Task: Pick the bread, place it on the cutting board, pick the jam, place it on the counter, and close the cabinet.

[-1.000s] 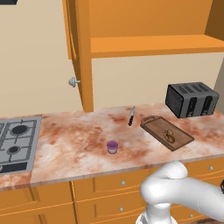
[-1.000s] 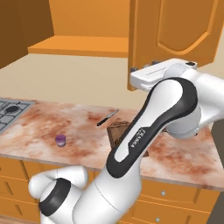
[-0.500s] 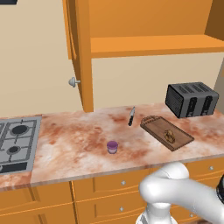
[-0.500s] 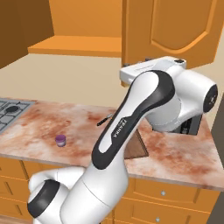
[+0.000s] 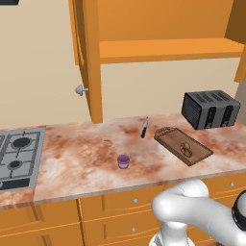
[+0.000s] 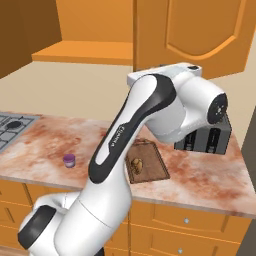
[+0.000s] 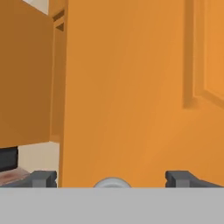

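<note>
The bread (image 5: 186, 149) lies on the cutting board (image 5: 169, 136), also seen as bread (image 6: 137, 164) on the cutting board (image 6: 154, 170). The jam (image 5: 123, 161) stands alone on the counter (image 5: 81, 163); in the right base view the jam (image 6: 69, 160) is left of my arm. The cabinet (image 5: 163, 29) is open, its left door (image 5: 87, 57) swung out. My gripper (image 7: 112, 179) is open, close up to the right cabinet door (image 7: 131, 87), with a round silver knob (image 7: 112, 183) low between its fingertips (image 7: 43, 178). In the right base view my hand is raised against that door (image 6: 190, 35).
A black toaster (image 5: 211, 109) stands at the back right of the counter. A knife (image 5: 144, 128) lies behind the board. The grey hob (image 5: 17, 151) is at the far left. Orange drawers (image 5: 120, 206) run below the counter.
In the right base view my arm has swung left and lifted the hand against the right door, whose edge has shifted slightly left. Bread, board and jam have not moved.
</note>
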